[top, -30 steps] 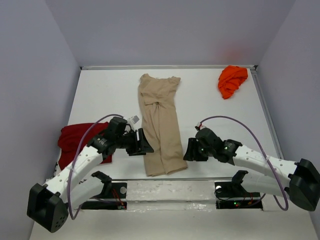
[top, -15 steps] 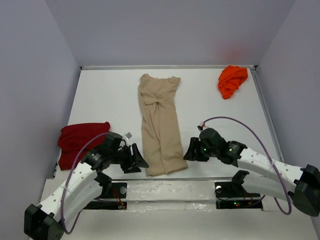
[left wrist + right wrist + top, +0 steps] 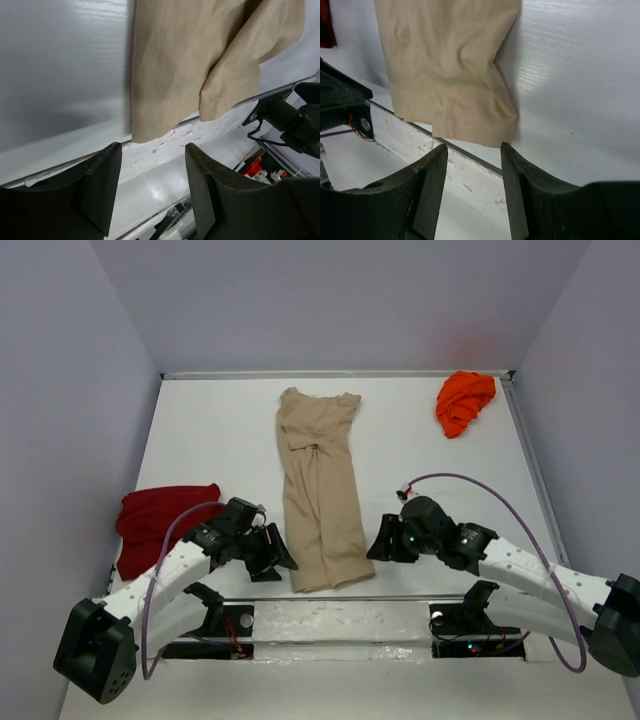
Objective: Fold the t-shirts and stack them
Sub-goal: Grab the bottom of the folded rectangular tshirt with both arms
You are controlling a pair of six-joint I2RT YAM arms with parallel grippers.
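Hem of tan shirt [image 3: 320, 490], left pincer [image 3: 272, 551] and right pincer [image 3: 382, 540] agape, empty (orange shirt [image 3: 465, 402] overhead only)

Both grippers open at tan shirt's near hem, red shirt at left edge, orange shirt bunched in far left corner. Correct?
No: the orange shirt is bunched in the far right corner, per the top view. The left gripper and right gripper are open at the near hem of the tan shirt; red shirt at the left edge.

Tan shirt [image 3: 200, 50] runs off both wrist views at 12 o'clock. Left arm [image 3: 170, 575] covers the red shirt's [image 3: 150, 520] 5 o'clock corner; the right wrist view catches only its sliver at 10 o'clock.
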